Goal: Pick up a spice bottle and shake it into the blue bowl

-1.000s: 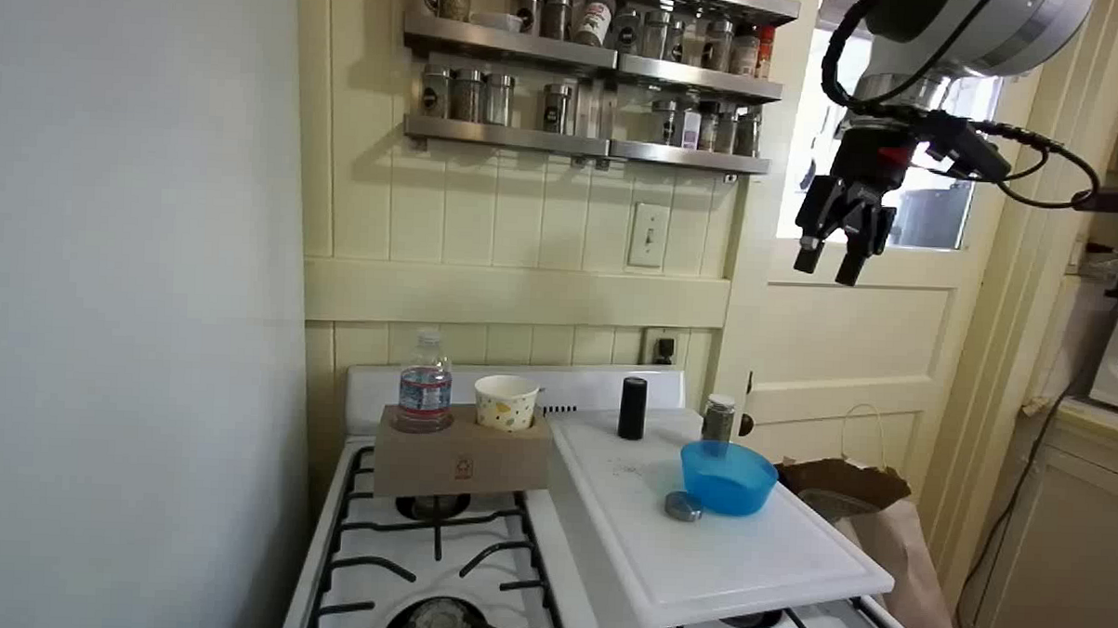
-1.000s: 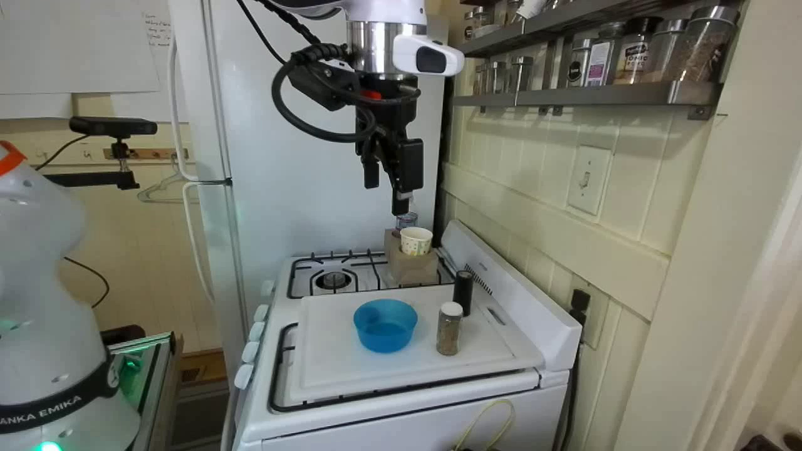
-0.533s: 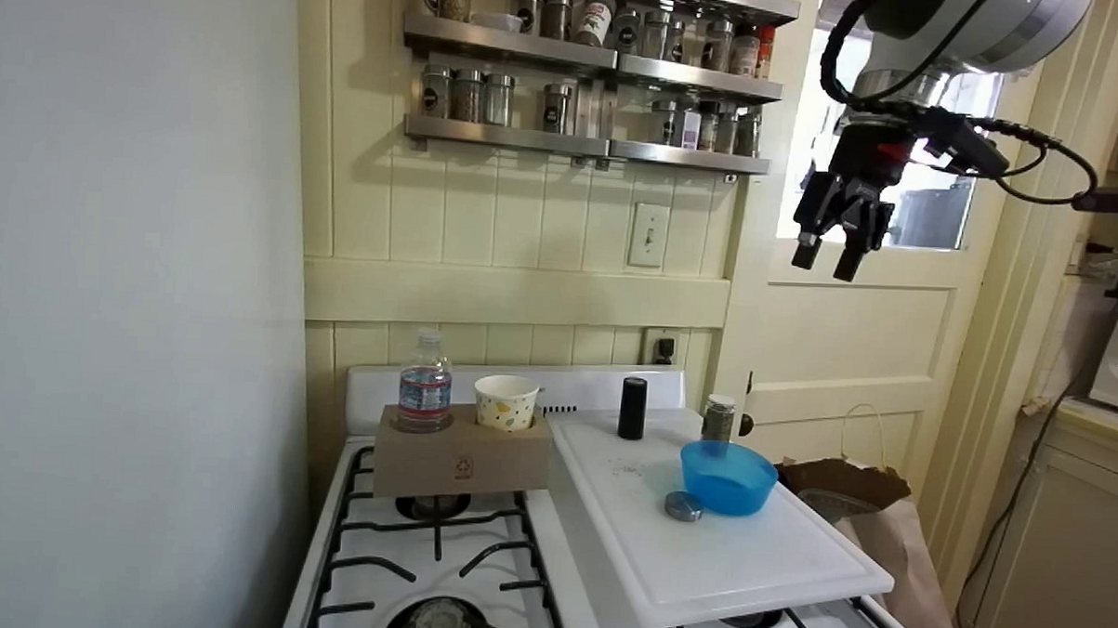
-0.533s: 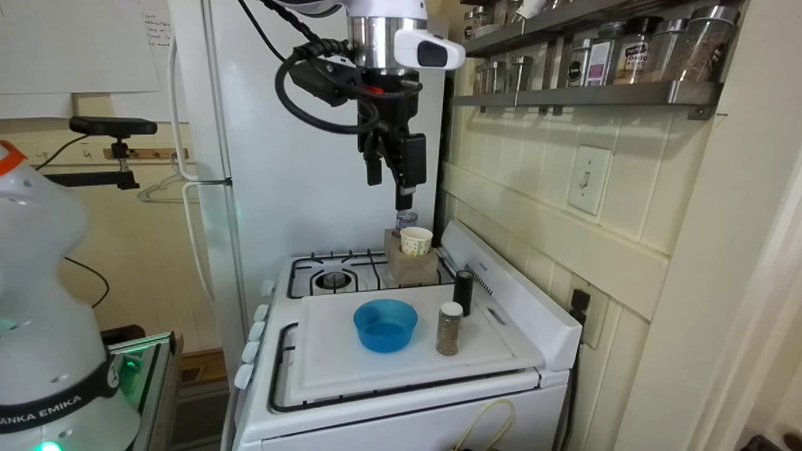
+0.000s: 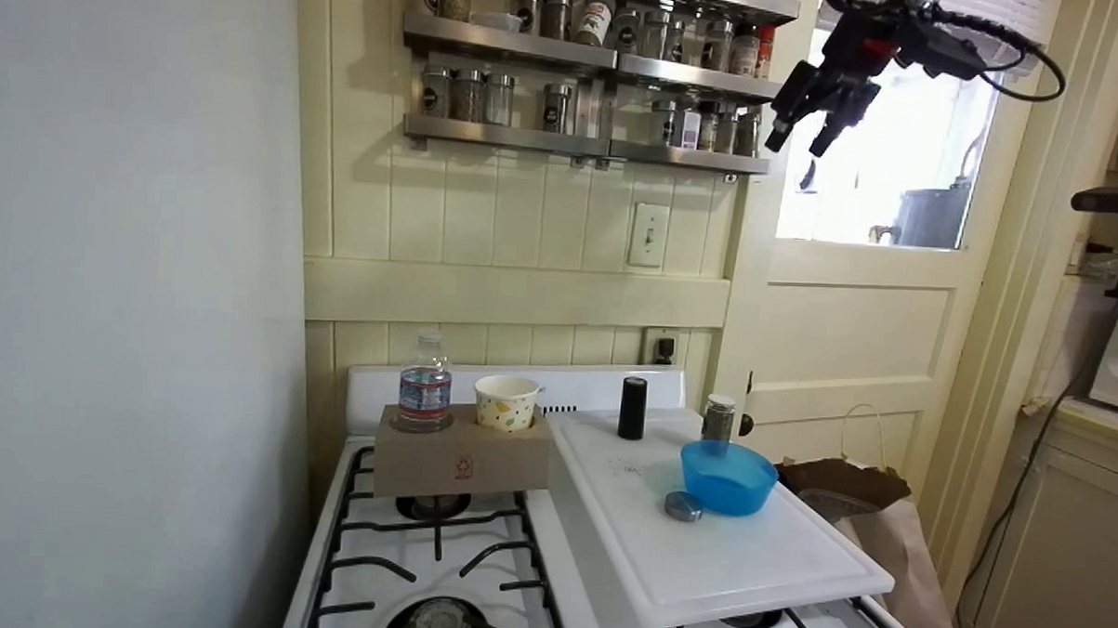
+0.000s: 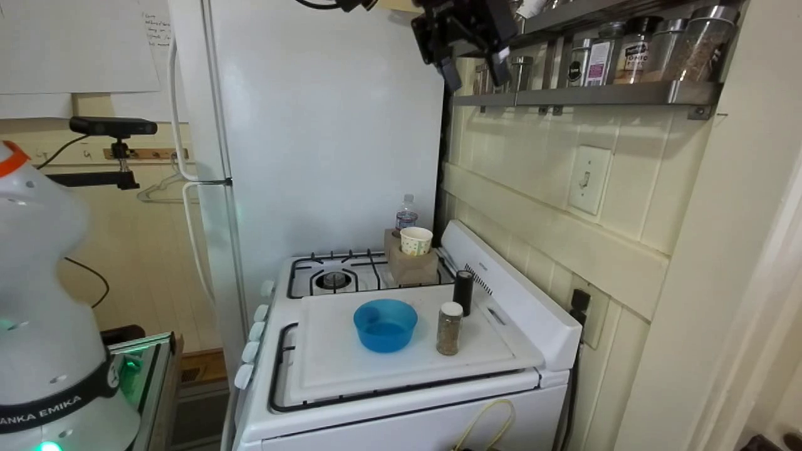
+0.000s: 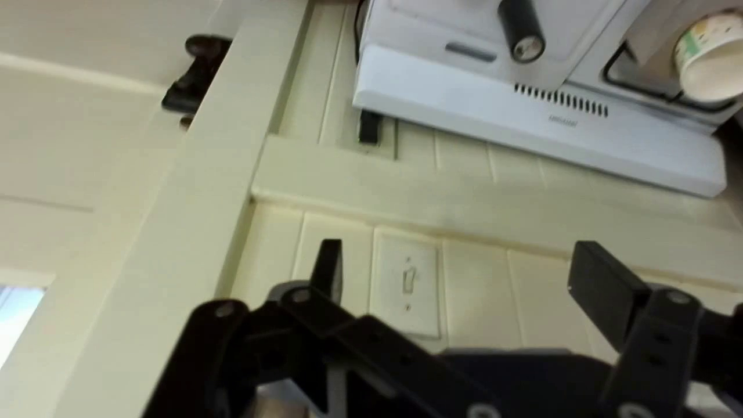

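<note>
My gripper [image 5: 797, 146] hangs high in front of the window, beside the right end of the wall shelves. Its fingers are spread and nothing is between them. In the wrist view the open gripper [image 7: 455, 261] faces the wall, tilted. Silver-lidded spice bottles [image 5: 467, 97] stand in rows on the shelves, apart from the gripper. Which one the task means I cannot tell. A spice jar with a white top [image 6: 449, 329] stands upright on the white board [image 5: 745, 567], beside the blue bowl [image 6: 383, 341]. Both exterior views show that bowl upright on the board.
A loose silver lid [image 5: 683, 506] lies by the bowl. A black bottle [image 6: 463, 293] stands behind the jar. A cardboard holder [image 5: 461, 464] carries a water bottle [image 5: 424, 388] and a paper cup [image 5: 506, 405]. The steel shelf edges [image 6: 589, 94] jut out near my gripper.
My gripper has risen well above its earlier height and come closer to the shelves, tilting as it went. It has stayed open. The things on the stove have not moved.
</note>
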